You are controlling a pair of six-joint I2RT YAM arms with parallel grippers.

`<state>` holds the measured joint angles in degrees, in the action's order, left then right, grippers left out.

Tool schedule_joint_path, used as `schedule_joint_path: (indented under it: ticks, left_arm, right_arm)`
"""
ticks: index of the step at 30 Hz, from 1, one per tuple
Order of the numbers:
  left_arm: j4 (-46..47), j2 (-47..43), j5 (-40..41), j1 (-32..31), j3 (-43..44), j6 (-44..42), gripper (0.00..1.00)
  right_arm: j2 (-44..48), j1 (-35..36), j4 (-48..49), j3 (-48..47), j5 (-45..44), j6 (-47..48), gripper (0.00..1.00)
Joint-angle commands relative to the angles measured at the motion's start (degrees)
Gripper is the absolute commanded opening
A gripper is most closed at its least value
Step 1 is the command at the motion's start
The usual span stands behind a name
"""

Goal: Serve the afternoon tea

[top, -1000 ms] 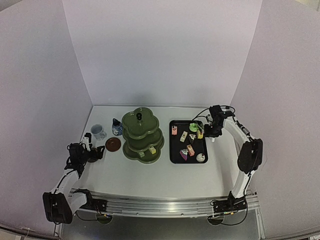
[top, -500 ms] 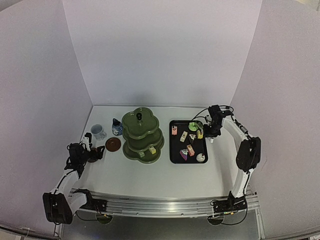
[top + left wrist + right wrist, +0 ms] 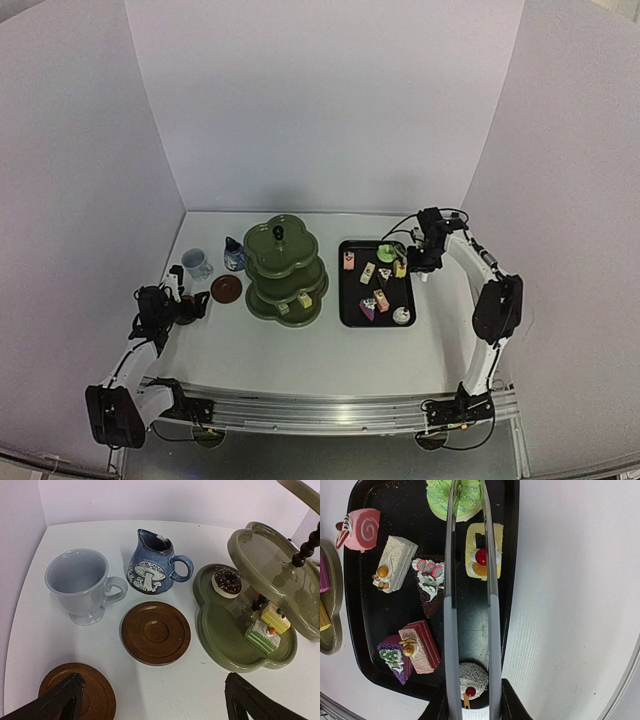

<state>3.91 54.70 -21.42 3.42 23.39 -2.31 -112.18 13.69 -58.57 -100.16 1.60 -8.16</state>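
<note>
Enclosing the white table (image 3: 300, 350) and green stand (image 3: 285, 270) — pale walls (image 3: 320, 100).

Eight cakes (image 3: 395, 570) on one tray (image 3: 370, 625), four more showing on one stand (image 3: 220, 635); two coasters (image 3: 155, 632), one mug (image 3: 80, 582), one pot (image 3: 150, 565), one tongs (image 3: 451, 555).

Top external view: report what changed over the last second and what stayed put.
Right arm barely edged left at the elbow. The right hand stayed clamped on the metal tongs over the black tray's far right corner, blades across the green cake. Nothing picked up or released. Left hand stayed open near the coasters; stand, mug, pot unmoved.
</note>
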Motion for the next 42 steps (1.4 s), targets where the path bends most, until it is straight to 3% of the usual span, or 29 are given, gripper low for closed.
schedule_joint_path:
  ticks: [1,21,36,42]
  left_arm:
    - [0.34,-1.46,-0.01,-0.14,3.07,-1.25,0.99]
    - [-2.94,-5.16,2.49,-0.14,3.40,0.01,0.99]
    - [-10.66,-18.33,5.62,-0.17,1.85,0.78,0.99]
    - [-10.95,-19.89,5.63,-0.14,1.98,0.37,0.99]
  right_arm:
    - [4.26,0.18,-0.45,-1.54,-1.15,-0.09,0.00]
    - [13.86,1.93,-0.38,-1.46,-2.40,-2.61,0.00]
    - [38.88,24.61,-0.40,22.00,-8.16,-14.57,0.00]
    - [39.50,37.07,1.02,24.90,-9.98,-17.08,0.00]
